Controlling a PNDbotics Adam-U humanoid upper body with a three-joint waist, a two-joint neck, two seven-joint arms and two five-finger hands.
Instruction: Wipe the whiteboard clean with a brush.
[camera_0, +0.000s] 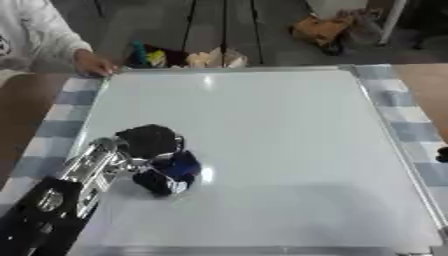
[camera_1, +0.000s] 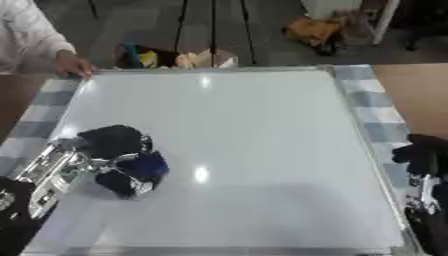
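Brush (camera_0: 179, 167): a dark blue block held low on the left part of the whiteboard (camera_0: 289, 150), its underside seemingly against the white surface; exact shape unclear. Left hand (camera_0: 150, 142): black, fingers curled down around the brush, arm entering from the lower left corner with silver links showing. Whiteboard: large, flat, metal-framed, lying on a cloth (camera_0: 398, 105) of grey and white checks; the surface reads as bare white with glare spots, and no writing can be made out on it. Right hand (camera_1: 427, 155): raised near the board's right edge, dark, idle; whether its fingers are open or curled cannot be told. Person's hand (camera_0: 92, 64): a bare hand with a white sleeve touching the far left corner of the board, apparently steadying it. Beyond the far edge: a box of coloured items (camera_0: 184, 56), well apart from the work. Handling note, as judgement: wiping appears to be under way; best done with the brush kept flat on the board, swept in overlapping passes toward the right and far side, staying inside the frame and clear of the steadying hand.
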